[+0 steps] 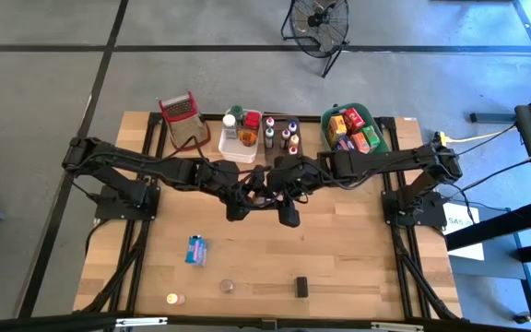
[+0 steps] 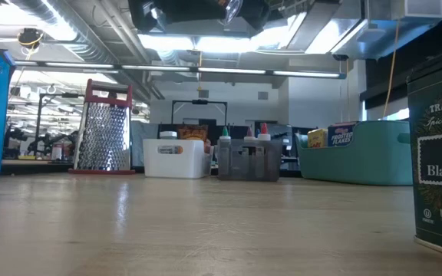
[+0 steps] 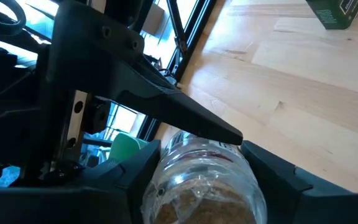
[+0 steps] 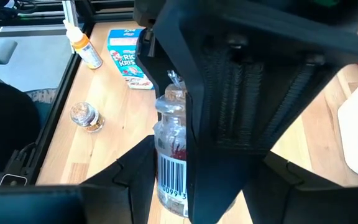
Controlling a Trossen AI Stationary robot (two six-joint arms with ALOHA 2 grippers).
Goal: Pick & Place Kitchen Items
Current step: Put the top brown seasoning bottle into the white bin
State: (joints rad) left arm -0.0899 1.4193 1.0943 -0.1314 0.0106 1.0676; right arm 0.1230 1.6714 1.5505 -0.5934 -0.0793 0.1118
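A clear spice jar with a cork stopper, a little red spice and a barcode label is held up over the table's middle. My left gripper is shut on it. My right gripper meets it from the other side, with its fingers standing on either side of the jar. One right finger lies across the jar's far part; whether it touches I cannot tell. In the high view both grippers cover the jar. In the low view they show only at the top edge. My left gripper pinches the clear jar between its two fingers, one on each side of the jar's round wall. The jar lies along the fingers and is lifted clear of the table. Which end of it the fingers have is hidden below the picture's edge.
Near the table's front lie a blue cereal box, a small jar, an orange-capped bottle and a dark tin. Along the far edge stand the red-rimmed box grater, a white bin, a grey bin and a green bin.
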